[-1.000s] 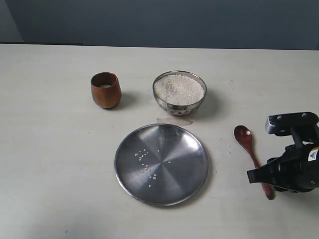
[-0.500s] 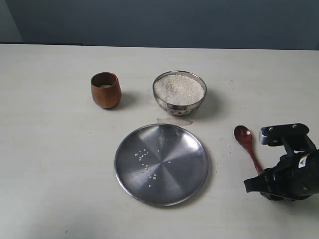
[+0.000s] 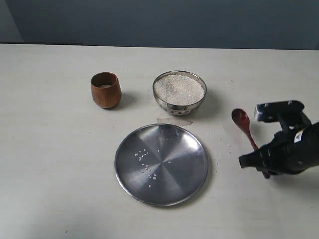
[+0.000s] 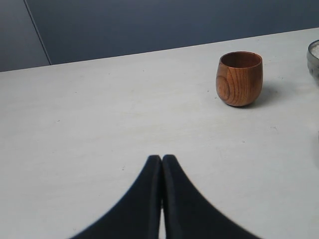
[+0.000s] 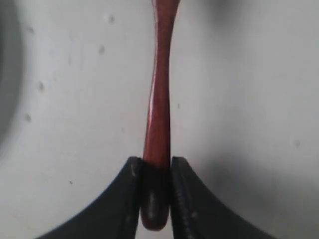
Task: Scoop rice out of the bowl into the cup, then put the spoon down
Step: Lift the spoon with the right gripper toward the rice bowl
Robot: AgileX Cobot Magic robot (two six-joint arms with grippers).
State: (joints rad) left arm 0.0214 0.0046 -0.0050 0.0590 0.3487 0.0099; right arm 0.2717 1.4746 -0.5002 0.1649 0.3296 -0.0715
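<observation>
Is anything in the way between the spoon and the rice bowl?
Nothing visible. The right gripper holds the spoon by its handle end, and only bare table lies between it and the bowl. The plate sits off to the side.

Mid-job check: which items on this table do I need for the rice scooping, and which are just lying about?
Needed: heaped white rice; small deep shiny steel bowl; rounded brown wooden cup; dark reddish-brown wooden spoon, held by the right gripper.
Lying about: wide flat steel plate carrying a few loose white grains; left gripper, shut and empty.
</observation>
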